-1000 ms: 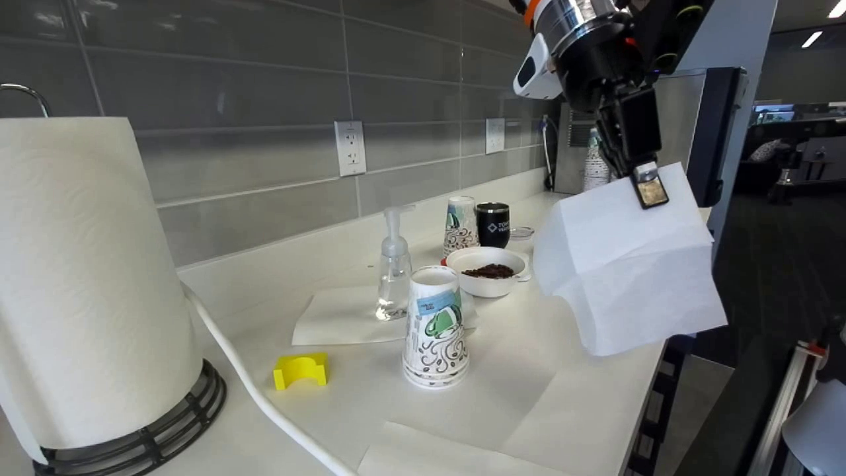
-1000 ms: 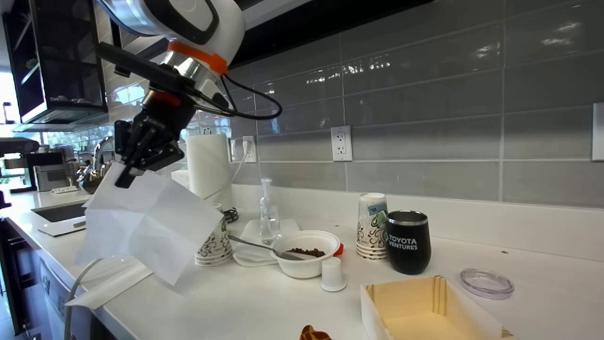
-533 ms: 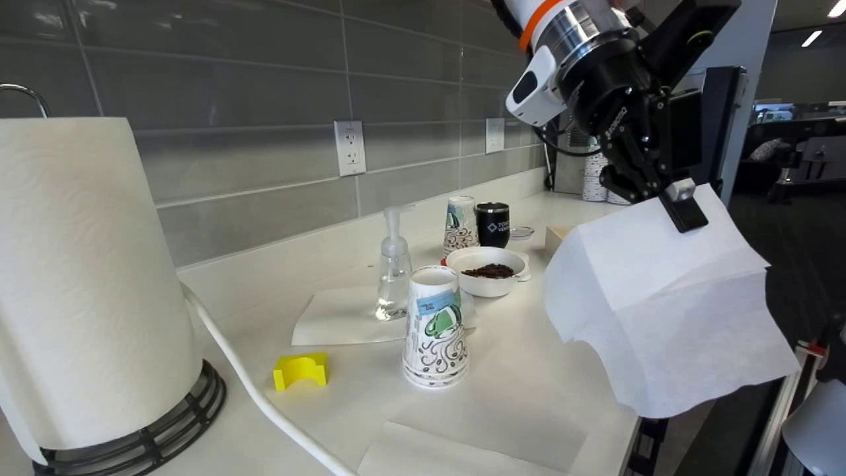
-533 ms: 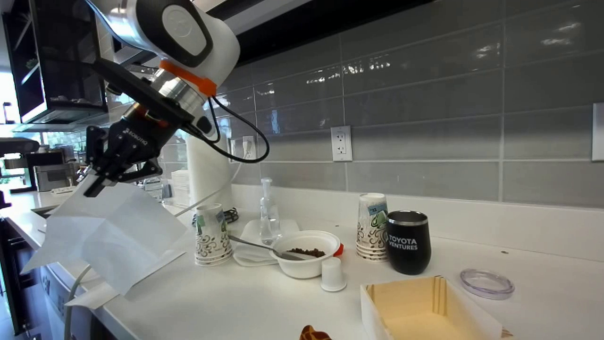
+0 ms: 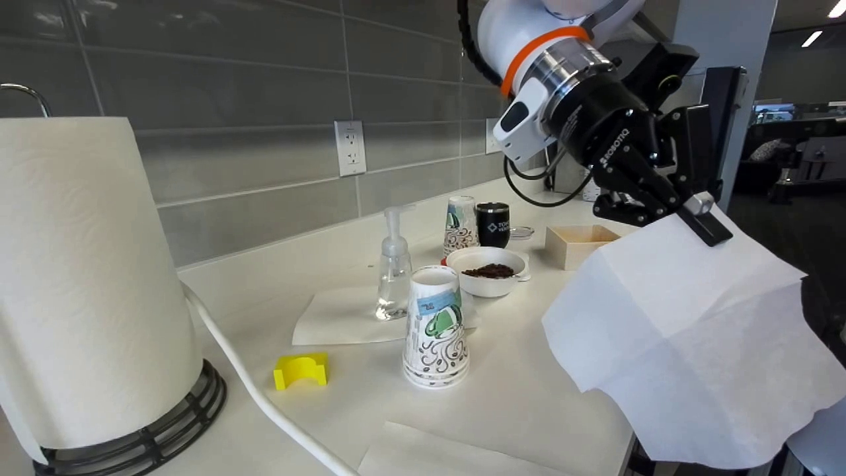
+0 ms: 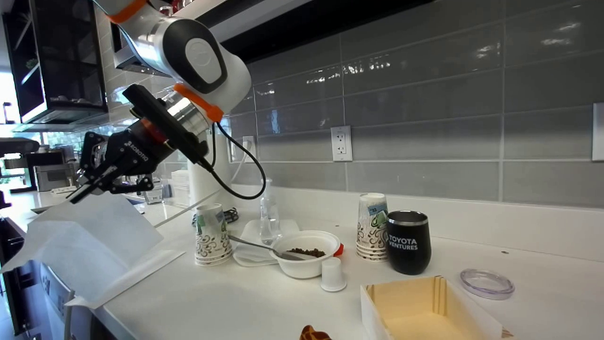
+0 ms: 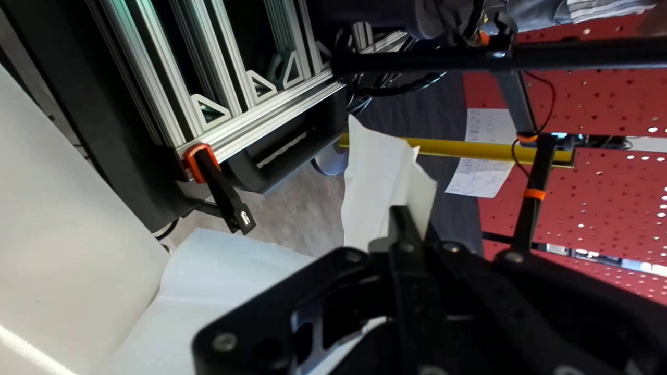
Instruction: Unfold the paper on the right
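My gripper [image 5: 710,225] is shut on the upper edge of a white sheet of paper [image 5: 681,344]. The sheet hangs from the fingertips with creases visible across it, mostly spread. It hangs in front of and over the counter's front edge. In an exterior view, the gripper [image 6: 84,192] and held paper [image 6: 89,236] are at the far left. In the wrist view, paper [image 7: 370,182] shows on both sides of the gripper's [image 7: 404,224] closed fingertips. Another white sheet [image 5: 449,456] lies on the counter at the bottom of an exterior view.
A stack of paper cups [image 5: 436,330], a soap bottle [image 5: 394,277] on a paper, a yellow block [image 5: 301,370] and a paper towel roll [image 5: 86,277] stand on the counter. A bowl [image 5: 487,284], black tumbler [image 6: 408,243] and wooden box [image 6: 424,307] are farther along.
My gripper has carried the paper outward past the counter's front edge, going right and down in an exterior view. The wrist has tilted, and the sheet hangs more spread out.
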`<state>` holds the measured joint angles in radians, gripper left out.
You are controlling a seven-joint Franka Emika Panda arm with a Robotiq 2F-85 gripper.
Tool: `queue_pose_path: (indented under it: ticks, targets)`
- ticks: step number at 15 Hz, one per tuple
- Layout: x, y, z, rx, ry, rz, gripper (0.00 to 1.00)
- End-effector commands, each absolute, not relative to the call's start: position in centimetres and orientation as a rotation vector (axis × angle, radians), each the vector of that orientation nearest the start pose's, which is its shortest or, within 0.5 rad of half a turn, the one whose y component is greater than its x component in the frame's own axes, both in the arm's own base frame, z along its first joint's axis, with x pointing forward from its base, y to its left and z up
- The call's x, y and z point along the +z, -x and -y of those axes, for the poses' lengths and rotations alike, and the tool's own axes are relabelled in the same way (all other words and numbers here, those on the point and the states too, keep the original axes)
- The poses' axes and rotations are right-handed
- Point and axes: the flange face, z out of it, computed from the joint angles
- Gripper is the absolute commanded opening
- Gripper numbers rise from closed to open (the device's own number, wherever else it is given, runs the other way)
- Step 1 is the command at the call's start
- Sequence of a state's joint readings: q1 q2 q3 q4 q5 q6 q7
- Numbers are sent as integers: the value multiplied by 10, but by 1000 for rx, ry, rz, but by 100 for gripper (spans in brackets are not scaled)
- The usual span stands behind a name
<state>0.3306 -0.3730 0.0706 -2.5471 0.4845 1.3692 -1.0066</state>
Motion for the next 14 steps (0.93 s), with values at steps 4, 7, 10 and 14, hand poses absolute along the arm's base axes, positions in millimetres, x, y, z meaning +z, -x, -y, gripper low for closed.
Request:
queue_pose_path:
  ticks: [4,7,10,14]
  targets:
    - [374,-309,-142,753,1721,1419,0]
    - [362,-333,-121,732,1747,1392,0]
    - [348,-350,-111,763,1798,1346,0]
    - [334,-368,-102,793,1852,1302,0]
